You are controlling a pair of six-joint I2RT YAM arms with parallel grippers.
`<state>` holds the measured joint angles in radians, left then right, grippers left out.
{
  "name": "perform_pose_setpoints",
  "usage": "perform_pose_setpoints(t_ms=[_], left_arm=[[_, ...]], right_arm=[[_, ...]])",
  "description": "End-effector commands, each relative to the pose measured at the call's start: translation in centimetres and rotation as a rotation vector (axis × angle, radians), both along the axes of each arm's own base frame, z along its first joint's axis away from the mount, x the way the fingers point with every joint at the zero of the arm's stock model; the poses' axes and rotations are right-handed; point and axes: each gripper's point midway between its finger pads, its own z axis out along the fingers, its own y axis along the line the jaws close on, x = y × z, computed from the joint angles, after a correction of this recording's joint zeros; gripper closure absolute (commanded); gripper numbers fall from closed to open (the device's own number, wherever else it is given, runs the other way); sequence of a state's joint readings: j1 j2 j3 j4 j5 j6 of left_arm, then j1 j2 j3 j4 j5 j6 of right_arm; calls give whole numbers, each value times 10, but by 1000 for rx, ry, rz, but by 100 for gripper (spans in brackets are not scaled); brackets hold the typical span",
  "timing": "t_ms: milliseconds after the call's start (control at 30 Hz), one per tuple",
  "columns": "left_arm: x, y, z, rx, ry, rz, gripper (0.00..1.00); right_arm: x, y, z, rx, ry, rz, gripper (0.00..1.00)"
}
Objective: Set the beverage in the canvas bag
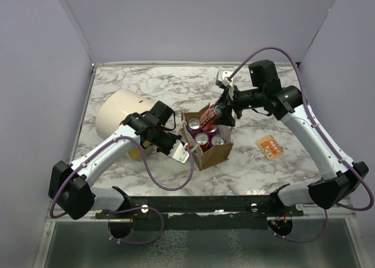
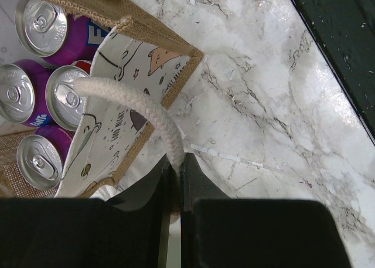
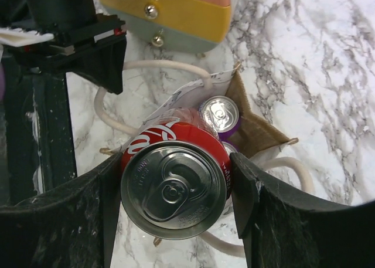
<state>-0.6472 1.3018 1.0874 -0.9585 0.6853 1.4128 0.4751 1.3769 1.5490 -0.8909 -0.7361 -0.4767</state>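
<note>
As seen from overhead, the marble desk (image 1: pixel 176 86) carries every item, and the canvas bag (image 1: pixel 212 155) stands upright near its middle with its mouth open.

1. A large cream cylinder (image 1: pixel 114 118) lies on its side just left of the bag.
2. The left arm (image 1: pixel 99 159) reaches from the near left to the bag's near-left corner. The right arm (image 1: pixel 310 133) bends in from the right to a point over the bag's far side.
3. The bag is boxy, with tan-brown weave on the ends and edges and a white printed panel on the outside wall.
4. One cream rope handle (image 2: pixel 135 104) arches up from the bag's near wall. The left fingers (image 2: pixel 167 189) are closed tight on this handle, and the rope is pinched between them just outside the bag.
5. The red cola can (image 3: pixel 170 140), the beverage of the task, is clamped by its sides between the right fingers (image 1: pixel 220 112). It hangs tilted above the far rim of the bag and is not inside. Whether it touches the bag cannot be told.
6. Three purple cans (image 2: pixel 70 98) and one red can stand upright inside the bag, silver tops up and close together.
7. A small orange card (image 1: pixel 269 146) lies flat on the desk to the right of the bag, well apart from it.
</note>
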Motion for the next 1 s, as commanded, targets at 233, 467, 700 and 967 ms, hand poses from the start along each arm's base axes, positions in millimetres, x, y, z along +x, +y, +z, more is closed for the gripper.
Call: perform_pose_setpoints(t_ms=[233, 467, 700, 967], left_arm=[[-7, -2, 2, -20, 24, -26, 100], [-7, -2, 2, -19, 22, -25, 100], [-7, -2, 2, -17, 25, -25, 100], [-6, -3, 2, -19, 25, -26, 100]], right_arm=[[-17, 19, -32, -52, 6, 110, 99], [-29, 22, -49, -68, 65, 147, 99], [-41, 20, -61, -91, 116, 172, 99], [-50, 18, -71, -107, 158, 191, 99]])
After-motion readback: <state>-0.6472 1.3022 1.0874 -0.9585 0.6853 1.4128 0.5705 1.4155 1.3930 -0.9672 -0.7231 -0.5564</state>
